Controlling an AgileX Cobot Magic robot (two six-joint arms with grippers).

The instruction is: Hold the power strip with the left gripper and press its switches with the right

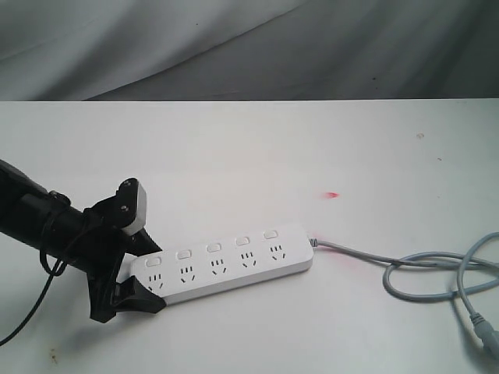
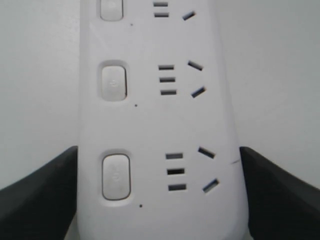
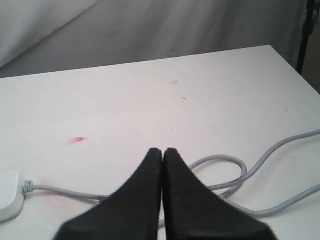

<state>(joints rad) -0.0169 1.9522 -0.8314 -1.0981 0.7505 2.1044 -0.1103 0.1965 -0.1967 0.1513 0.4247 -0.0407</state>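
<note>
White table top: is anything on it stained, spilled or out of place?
Yes: a small red smear marks the white table top, near the cord end of the long white plastic power strip. Nothing else stands out.

exterior: raised, looks down across worktop (image 1: 234, 140) to grey backdrop (image 1: 249, 47) | left wrist: very near, over power strip (image 2: 155, 125) end | right wrist: low, farther off, shares cord (image 3: 220, 157) and red mark (image 3: 76, 140) with exterior

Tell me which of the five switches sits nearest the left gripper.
The end switch farthest from the cord; the left gripper clamps the power strip right beside it.
</note>
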